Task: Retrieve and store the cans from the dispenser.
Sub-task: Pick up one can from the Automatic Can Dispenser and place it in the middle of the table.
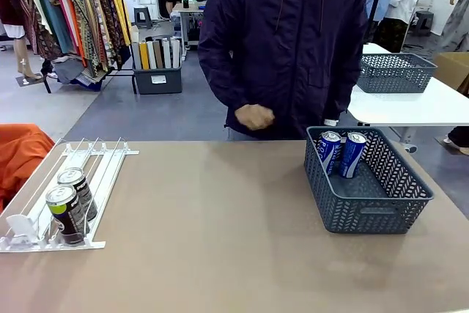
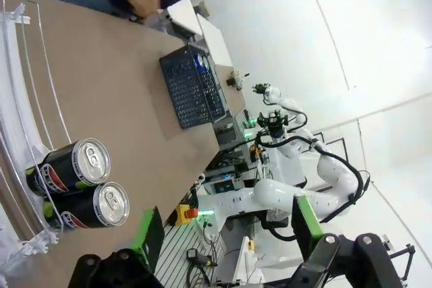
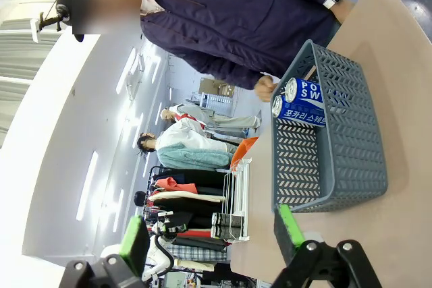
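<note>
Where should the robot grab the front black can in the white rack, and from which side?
Probably from above, gripping the upper sides of the front black can. It stands top up, the second can is close behind, and the dispenser rails and front stop sit low around it.

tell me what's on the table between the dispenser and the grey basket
Nothing: in the front view, the brown tabletop between the dispenser and the grey basket is bare.
</note>
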Action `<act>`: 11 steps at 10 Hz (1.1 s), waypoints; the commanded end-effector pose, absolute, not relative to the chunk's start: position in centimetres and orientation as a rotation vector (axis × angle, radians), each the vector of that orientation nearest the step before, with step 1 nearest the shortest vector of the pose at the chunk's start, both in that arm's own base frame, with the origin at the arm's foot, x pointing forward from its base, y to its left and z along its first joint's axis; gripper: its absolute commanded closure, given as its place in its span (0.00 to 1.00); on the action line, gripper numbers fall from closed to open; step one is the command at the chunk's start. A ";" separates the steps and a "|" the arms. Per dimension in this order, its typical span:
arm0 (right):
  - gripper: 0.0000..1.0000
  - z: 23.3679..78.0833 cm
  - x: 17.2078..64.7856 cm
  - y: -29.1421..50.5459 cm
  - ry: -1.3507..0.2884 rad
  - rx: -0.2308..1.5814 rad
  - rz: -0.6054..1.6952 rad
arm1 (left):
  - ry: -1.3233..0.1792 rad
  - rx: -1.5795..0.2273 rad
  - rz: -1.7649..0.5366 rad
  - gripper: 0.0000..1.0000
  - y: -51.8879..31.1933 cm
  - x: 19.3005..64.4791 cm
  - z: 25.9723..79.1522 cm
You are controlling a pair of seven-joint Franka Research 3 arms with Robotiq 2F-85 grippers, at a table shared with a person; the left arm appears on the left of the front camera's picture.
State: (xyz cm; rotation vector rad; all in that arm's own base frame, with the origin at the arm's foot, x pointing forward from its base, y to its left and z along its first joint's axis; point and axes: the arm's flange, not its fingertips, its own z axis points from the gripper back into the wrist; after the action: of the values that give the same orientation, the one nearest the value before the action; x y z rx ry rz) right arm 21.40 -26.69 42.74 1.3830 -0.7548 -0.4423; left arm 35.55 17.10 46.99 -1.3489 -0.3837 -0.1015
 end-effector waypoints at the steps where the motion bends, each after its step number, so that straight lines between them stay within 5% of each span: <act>1: 0.00 43.2 21.5 -26.6 -0.757 1.392 -0.447 | -0.253 -1.109 -0.198 0.00 13.6 34.8 49.3; 7: 0.00 43.2 21.5 -26.6 -0.757 1.392 -0.447 | -0.182 -0.372 -0.081 0.00 0.4 34.4 48.1; 11: 0.00 43.2 21.5 -26.6 -0.757 1.392 -0.447 | -0.191 -0.209 0.020 0.00 -1.8 34.9 45.4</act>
State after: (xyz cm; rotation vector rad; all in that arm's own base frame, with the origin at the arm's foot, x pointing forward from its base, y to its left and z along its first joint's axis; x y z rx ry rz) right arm 21.42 -26.68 42.75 1.3828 -0.7543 -0.4415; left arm 35.54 -1.98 46.36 -0.2416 -0.2095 -0.0176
